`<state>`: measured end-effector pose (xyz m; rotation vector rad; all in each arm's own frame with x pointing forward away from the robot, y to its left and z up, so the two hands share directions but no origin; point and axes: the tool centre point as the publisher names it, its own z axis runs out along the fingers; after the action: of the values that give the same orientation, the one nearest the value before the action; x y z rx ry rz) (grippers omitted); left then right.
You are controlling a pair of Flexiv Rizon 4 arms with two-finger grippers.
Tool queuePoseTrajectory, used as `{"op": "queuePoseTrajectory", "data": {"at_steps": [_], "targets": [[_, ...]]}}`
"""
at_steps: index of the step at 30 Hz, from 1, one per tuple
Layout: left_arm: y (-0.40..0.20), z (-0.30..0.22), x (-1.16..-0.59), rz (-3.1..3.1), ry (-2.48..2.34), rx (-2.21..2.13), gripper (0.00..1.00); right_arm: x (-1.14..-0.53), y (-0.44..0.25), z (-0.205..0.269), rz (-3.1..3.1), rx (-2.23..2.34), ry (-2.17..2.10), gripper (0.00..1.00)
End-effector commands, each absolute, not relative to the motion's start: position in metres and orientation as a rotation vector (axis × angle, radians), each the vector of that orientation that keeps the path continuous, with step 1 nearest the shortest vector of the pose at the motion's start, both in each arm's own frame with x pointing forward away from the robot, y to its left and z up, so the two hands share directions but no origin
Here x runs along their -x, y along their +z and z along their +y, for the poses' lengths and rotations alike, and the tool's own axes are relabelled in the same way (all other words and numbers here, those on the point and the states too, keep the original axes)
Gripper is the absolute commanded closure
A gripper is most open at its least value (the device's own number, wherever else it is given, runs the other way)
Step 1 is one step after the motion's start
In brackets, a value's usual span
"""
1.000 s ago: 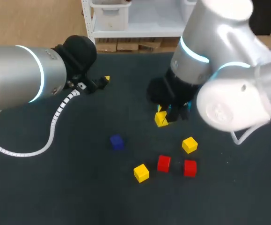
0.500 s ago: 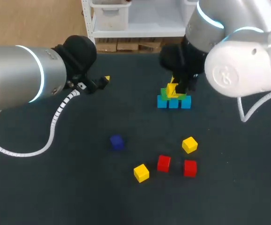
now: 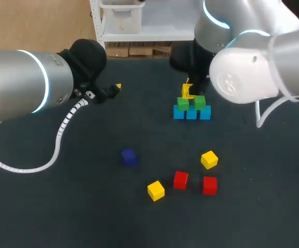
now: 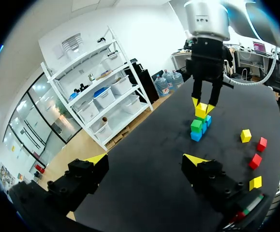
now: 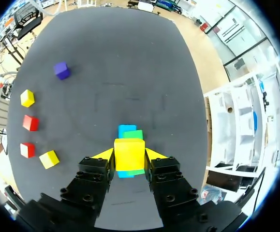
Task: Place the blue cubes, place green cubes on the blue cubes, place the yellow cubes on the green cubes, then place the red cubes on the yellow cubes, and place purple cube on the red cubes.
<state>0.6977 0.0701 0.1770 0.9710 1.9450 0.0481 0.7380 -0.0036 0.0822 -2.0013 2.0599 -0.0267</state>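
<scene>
Head view, yellow layer in hand: my right arm (image 3: 242,72) enters from the upper right, and the right gripper (image 5: 129,155), clamped on a yellow cube (image 4: 201,111), holds it at or just above the green cubes (image 3: 199,102) on the blue row (image 3: 205,113) in the upper middle. My left arm (image 3: 20,88) sits at the left edge, the left gripper (image 4: 144,162) spread wide and empty. I judge the next move to be seating this cube squarely on the green pair before letting go; two loose yellow cubes (image 3: 209,159), two red cubes (image 3: 180,180) and the purple cube (image 3: 128,156) wait at lower centre.
</scene>
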Motion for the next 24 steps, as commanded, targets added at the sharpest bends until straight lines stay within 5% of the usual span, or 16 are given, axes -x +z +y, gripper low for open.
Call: {"op": "queuePoseTrajectory", "data": {"at_steps": [1,24], "targets": [[0.176,0.07,-0.699,1.944,0.046,-0.97,0.0,-0.744,0.076,-0.004,2.077,2.0,-0.03,1.0],[0.176,0.07,-0.699,1.944,0.046,-0.97,0.0,-0.758,0.059,-0.014,2.133,1.977,-0.057,1.0]]}}
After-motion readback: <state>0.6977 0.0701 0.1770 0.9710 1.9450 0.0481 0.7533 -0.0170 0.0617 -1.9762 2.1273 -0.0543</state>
